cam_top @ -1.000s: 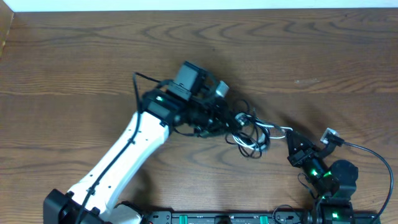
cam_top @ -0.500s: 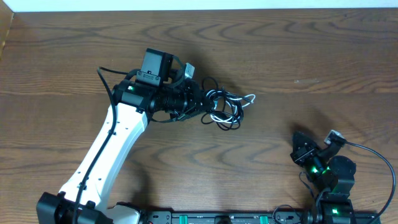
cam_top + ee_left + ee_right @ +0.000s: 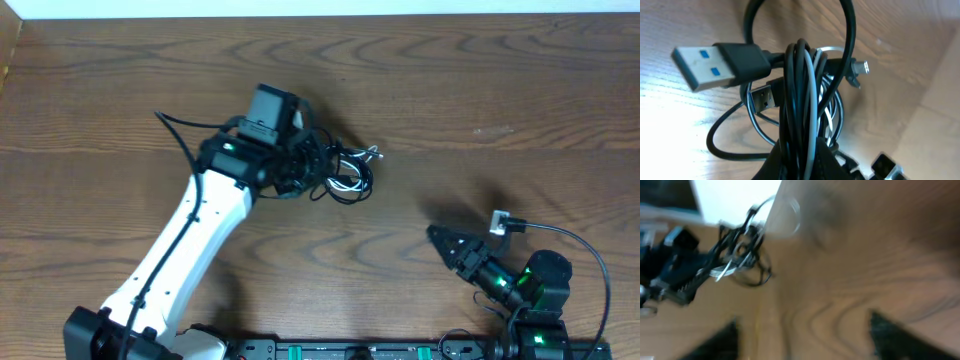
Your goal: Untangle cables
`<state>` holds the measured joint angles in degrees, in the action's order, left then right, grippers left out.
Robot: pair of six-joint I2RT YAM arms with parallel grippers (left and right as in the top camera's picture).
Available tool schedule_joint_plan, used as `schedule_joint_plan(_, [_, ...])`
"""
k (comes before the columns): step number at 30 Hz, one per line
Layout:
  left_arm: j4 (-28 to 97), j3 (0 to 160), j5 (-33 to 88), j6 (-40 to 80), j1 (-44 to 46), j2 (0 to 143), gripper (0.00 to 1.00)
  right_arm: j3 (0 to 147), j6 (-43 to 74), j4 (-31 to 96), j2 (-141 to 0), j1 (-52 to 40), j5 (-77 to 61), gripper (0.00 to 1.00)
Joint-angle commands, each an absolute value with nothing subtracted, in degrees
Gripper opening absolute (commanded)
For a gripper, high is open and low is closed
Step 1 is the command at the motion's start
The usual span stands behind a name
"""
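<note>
The cables [image 3: 347,170] form one tangled bunch of black cords with a white one, held up in the air near the table's middle. My left gripper [image 3: 312,168] is shut on that bunch. In the left wrist view several black strands and a pale one [image 3: 801,100] run straight up from between its fingers [image 3: 777,162]. A large plug with a blue insert [image 3: 715,60], a smaller plug [image 3: 762,100] and a tiny plug [image 3: 860,67] stick out of the bunch. My right gripper [image 3: 441,238] stands open and empty well to the lower right. Its blurred view shows dark fingers [image 3: 897,335] wide apart and the cables [image 3: 742,255] far off.
The wooden table ends at a white strip along the far edge [image 3: 320,8]. The right arm's own thick black wire [image 3: 592,255] loops at the lower right. A black rail [image 3: 350,350] runs along the near edge.
The right gripper has let go of the white cable end, opened and swung to point left. The left arm has pulled the bunch left and away, and the bunch now sits tighter.
</note>
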<state>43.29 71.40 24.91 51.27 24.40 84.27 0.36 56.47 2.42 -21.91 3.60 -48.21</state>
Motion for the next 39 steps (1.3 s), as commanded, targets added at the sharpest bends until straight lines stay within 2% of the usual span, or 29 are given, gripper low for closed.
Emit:
schedule_joint_plan(1, [42.68,72.4,15.62,57.58,28.6,83.99,0.08,0.32,57.63,2.33,-21.89,3.7,-55.61,0.99])
schedule_joint_plan(3, [41.63,72.4,12.75,57.58,30.74,84.2,0.09,0.32,58.19,2.24,-21.89,3.7,-54.04,0.99])
schedule_joint_plan(6, [39.94,72.4,10.98,59.2,33.52,84.66,0.08,0.32,64.99,2.02,-21.89,3.7,-52.23,0.99])
schedule_joint_plan(13, [36.56,72.4,10.83,62.92,38.44,87.0,0.08,0.32,82.06,1.1,-21.89,3.64,-53.15,0.71])
schedule_joint_plan(18, [36.56,72.4,10.85,62.89,40.01,88.99,0.08,0.32,87.02,-4.91,-21.89,3.64,-53.95,0.62])
schedule_joint_plan(24, [36.12,72.4,11.35,62.92,40.32,90.02,0.08,0.32,91.15,-8.32,-21.91,3.64,-53.91,0.45])
schedule_joint_plan(28, [34.15,72.4,11.31,62.87,41.54,90.02,0.08,0.32,97.73,-8.4,-21.91,3.64,-53.04,0.45])
schedule_joint_plan(33, [31.44,72.4,11.29,62.85,43.44,90.02,0.08,0.32,99.39,-8.36,-21.93,3.09,-49.6,0.45])
schedule_joint_plan(39, [31.11,72.4,11.31,62.87,45.47,90.02,0.08,0.32,103.79,-8.38,-21.93,-1.87,-41.93,0.45])
